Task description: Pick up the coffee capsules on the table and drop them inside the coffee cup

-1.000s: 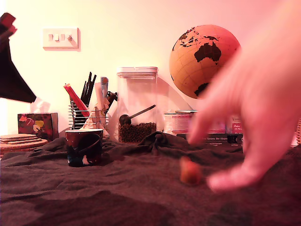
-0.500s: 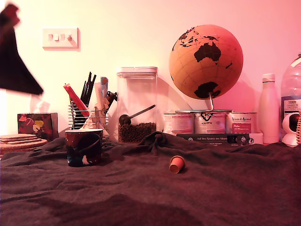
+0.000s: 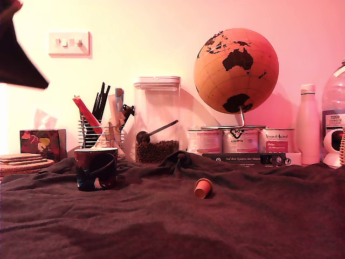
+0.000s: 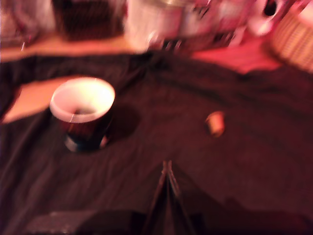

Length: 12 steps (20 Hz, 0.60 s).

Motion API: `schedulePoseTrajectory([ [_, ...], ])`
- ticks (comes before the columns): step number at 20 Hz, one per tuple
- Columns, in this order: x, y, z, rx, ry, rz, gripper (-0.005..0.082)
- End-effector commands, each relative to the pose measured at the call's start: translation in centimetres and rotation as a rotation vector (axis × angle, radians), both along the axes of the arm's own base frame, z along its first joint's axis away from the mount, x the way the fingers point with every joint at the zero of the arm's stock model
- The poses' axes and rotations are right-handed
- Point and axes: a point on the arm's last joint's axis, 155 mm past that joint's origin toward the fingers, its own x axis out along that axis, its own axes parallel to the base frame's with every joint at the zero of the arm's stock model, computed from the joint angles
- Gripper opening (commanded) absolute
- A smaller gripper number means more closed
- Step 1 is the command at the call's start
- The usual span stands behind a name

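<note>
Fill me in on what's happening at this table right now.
Nothing is being handled at the moment. An orange coffee capsule lies on its side on the cloth-covered table, off to the exterior view's right of the coffee cup. The wrist view shows the gripper above the cloth with its fingers pressed together and empty, between cup and capsule. The capsule has not yet been picked up.

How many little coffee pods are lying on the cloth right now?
1 on the cloth: an orange capsule lying on its side, to the exterior view's right of the coffee cup. The wrist view shows something dark inside the cup, too blurred to tell if it is another.
</note>
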Motion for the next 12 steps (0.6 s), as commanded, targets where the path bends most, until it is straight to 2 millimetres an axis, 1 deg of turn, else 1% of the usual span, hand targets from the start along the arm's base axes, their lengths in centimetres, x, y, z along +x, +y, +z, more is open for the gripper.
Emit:
schedulePoseTrajectory([
  [1, 0.0, -0.4, -0.8, -0.001, 0.009, -0.012, -0.0023],
  [2, 0.1, -0.8, -0.8, -0.005, 0.007, -0.025, -0.0017],
  [3, 0.1, -1.3, -0.9, -0.009, 0.008, -0.043, 0.0015],
  [4, 0.1, -1.9, -1.0, -0.015, 0.009, -0.065, 0.0089],
  [5, 0.1, -2.6, -1.0, -0.021, 0.009, -0.089, 0.0227],
  [6, 0.3, -3.1, -1.0, -0.025, 0.001, -0.101, 0.0386],
  [7, 0.4, -3.7, -1.0, -0.021, -0.014, -0.119, 0.0491],
  [8, 0.5, -4.3, -0.9, -0.015, -0.031, -0.138, 0.053],
  [12, 0.8, -6.3, -0.9, -0.026, -0.068, -0.192, 0.053],
])
